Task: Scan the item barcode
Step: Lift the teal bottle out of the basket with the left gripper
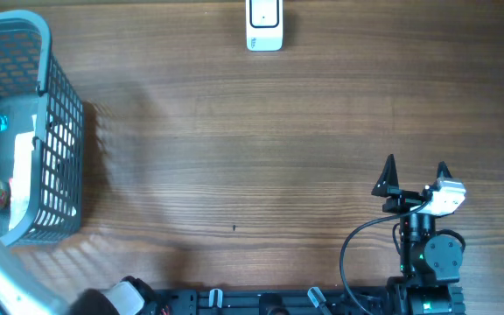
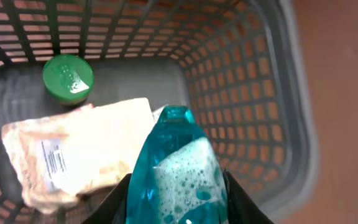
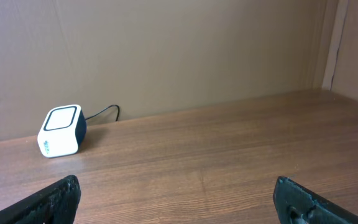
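While your right gripper (image 1: 416, 166) sits at the near edge, fingers wide apart and empty, your left gripper (image 2: 179, 199) is above the grey basket (image 2: 272, 93) with its fingers clamped on the teal bottle (image 2: 176, 165). Under the bottle are a pale labelled packet (image 2: 73, 155) and a green lid (image 2: 68, 78). I read the step as pulling the item out. No barcode shows on the bottle. Next you need a carry across the table (image 1: 234, 157) to the white scanner (image 1: 264, 24) at the far edge, code facing its window.
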Robot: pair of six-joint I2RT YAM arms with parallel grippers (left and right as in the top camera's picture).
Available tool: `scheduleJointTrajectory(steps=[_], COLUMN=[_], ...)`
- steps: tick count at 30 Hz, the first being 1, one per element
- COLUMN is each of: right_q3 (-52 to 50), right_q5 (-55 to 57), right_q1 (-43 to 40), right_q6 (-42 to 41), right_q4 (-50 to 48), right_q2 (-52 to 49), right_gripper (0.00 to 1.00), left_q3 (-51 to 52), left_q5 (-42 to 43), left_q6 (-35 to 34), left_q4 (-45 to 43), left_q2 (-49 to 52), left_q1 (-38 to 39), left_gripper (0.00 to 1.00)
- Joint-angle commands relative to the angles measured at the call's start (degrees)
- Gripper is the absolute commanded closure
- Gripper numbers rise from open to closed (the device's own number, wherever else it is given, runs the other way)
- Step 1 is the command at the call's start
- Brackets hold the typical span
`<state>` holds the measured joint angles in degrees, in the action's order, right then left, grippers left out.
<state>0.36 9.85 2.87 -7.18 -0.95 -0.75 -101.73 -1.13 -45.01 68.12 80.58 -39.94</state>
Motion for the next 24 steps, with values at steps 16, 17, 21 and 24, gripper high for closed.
scheduleJointTrajectory(steps=[16, 17, 21, 24], right_q3=[0.0, 0.0, 0.0, 0.0], right_q5=[-0.9, -0.9, -0.9, -0.9], right_q1=[-0.2, -0.2, -0.2, -0.2], right_q6=[1.0, 1.0, 1.0, 1.0], right_q4=[-0.3, -0.3, -0.3, -0.3], right_q2=[0.2, 0.2, 0.2, 0.2], right_gripper=[0.00, 0.00, 0.00, 0.00], left_q3=[-0.7, -0.7, -0.7, -0.7], left_q5=[18.5, 18.5, 18.5, 18.1], left_q6=[2.2, 2.2, 2.1, 2.1], left_q4=[10.0, 10.2, 10.3, 10.1], left_q2=[-19.2, -19.4, -19.4, -18.4], left_q1=[1.9, 2.6, 7.9, 13.1], left_gripper=[0.88, 0.89, 0.88, 0.88])
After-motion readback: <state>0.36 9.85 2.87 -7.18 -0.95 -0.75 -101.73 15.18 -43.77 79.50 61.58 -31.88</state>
